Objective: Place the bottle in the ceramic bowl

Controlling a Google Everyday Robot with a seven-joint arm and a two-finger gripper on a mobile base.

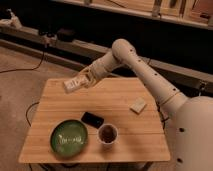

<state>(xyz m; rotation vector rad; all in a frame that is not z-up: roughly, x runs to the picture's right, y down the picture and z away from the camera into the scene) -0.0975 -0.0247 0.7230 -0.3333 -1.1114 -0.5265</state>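
The claw [82,81] grips the bottle [72,85] aloft over the table [125,102], far left.

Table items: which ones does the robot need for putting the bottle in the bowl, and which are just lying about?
In use: bottle, held above the table, far left, by the gripper; green ceramic bowl, front left.
Lying about: black flat object, white-rimmed cup, tan block.

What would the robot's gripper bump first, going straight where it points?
Probably nothing. The gripper, holding the small white bottle, points left past the wooden table's far-left corner; the green ceramic bowl sits off that line. Depth is unclear.
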